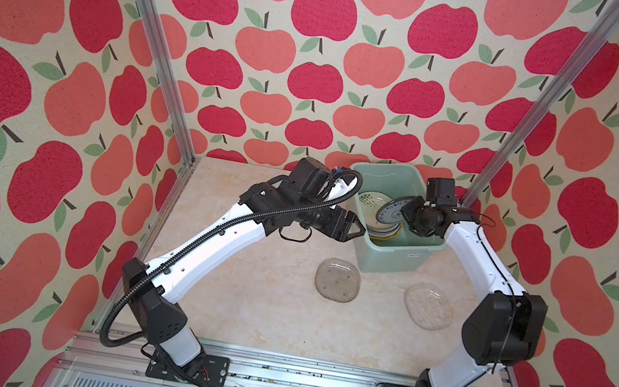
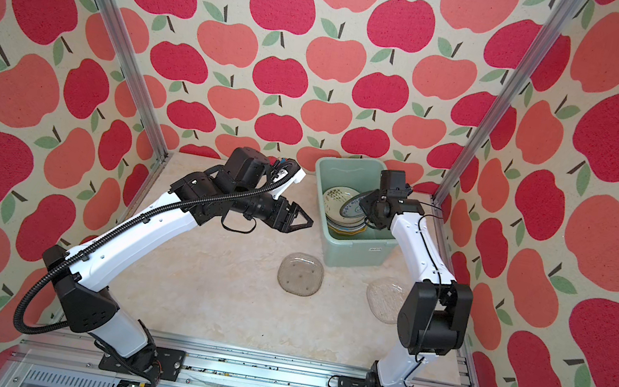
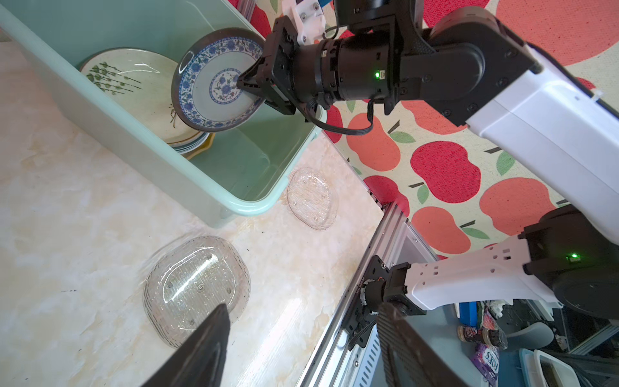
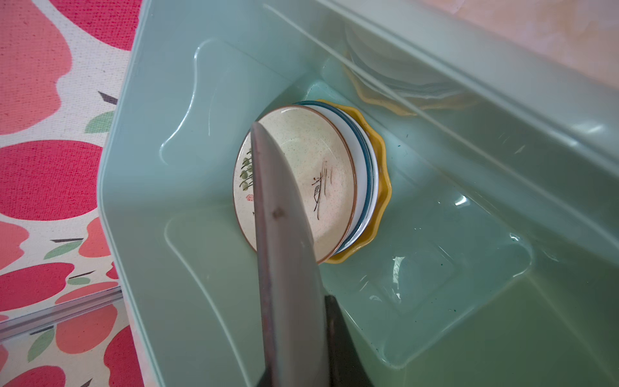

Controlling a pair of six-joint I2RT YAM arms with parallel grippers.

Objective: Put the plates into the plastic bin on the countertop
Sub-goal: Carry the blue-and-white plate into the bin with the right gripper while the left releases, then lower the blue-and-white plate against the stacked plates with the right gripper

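Above the stack at the plastic bin's left wall, right gripper pinches a blue-patterned plate tilted, probably to slide it on; left gripper gapes empty.

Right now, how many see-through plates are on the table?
2. One glass plate lies on the counter in front of the green bin; the other glass plate beside it, nearer the right arm. None seem hidden.
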